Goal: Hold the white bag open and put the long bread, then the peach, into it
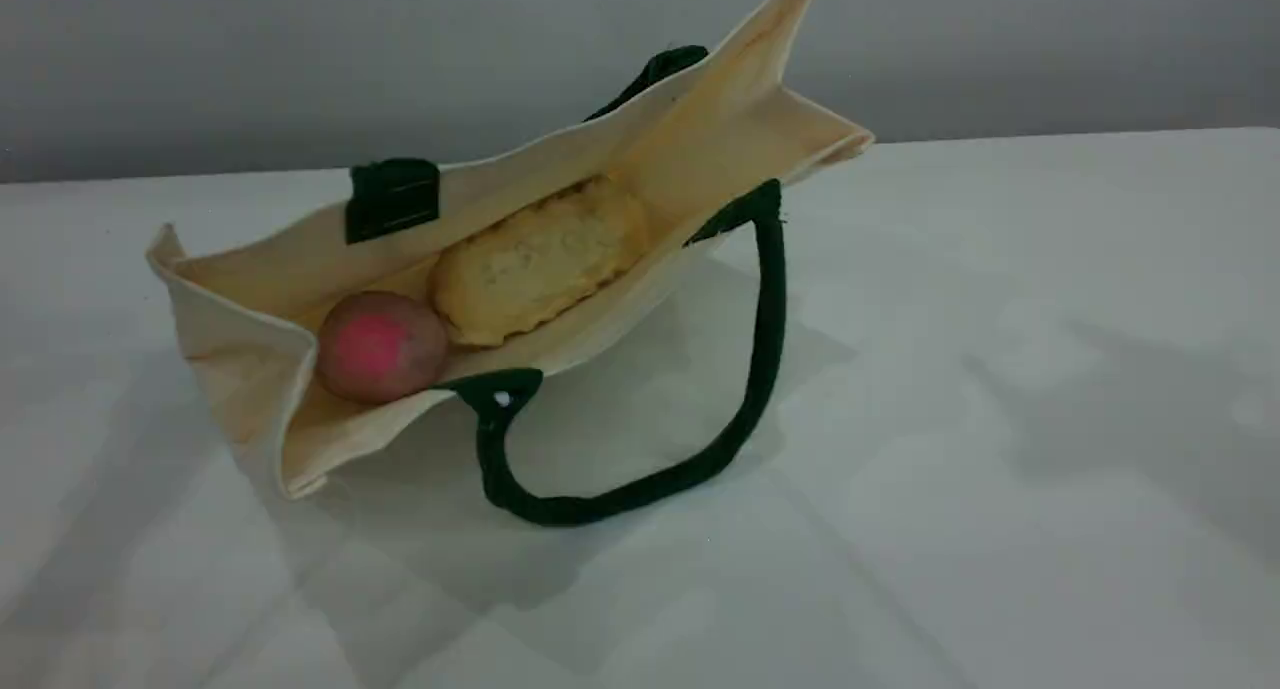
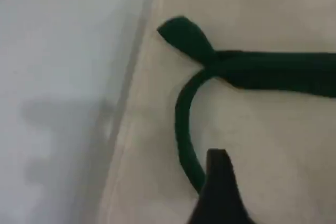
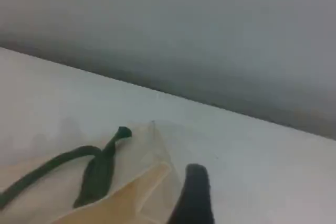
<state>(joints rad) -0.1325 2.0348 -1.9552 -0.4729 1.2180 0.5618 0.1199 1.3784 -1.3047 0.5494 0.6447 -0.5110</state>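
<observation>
Scene view shows the white bag (image 1: 235,369) lying on its side on the pale bench (image 1: 1000,419), in the left half of the frame, with its mouth turned toward the camera. Inside it the long bread (image 1: 535,259) lies with the pale underside up. The peach (image 1: 380,347) sits just beside the bread, lower left of it, near the bag rim. One dark green handle (image 1: 762,349) hangs from the near rim and makes a loop on the bench. No arm is seen here.

In the left wrist view, the left end effector (image 2: 218,182) shows one dark fingertip at the bottom edge, over the cream canvas and just beside a curved green strap (image 2: 184,129). Its jaws are spread and carry nothing.

In the right wrist view, the right end effector (image 3: 195,192) is near a bag corner at the lower left, also spread, pinching nothing.
</observation>
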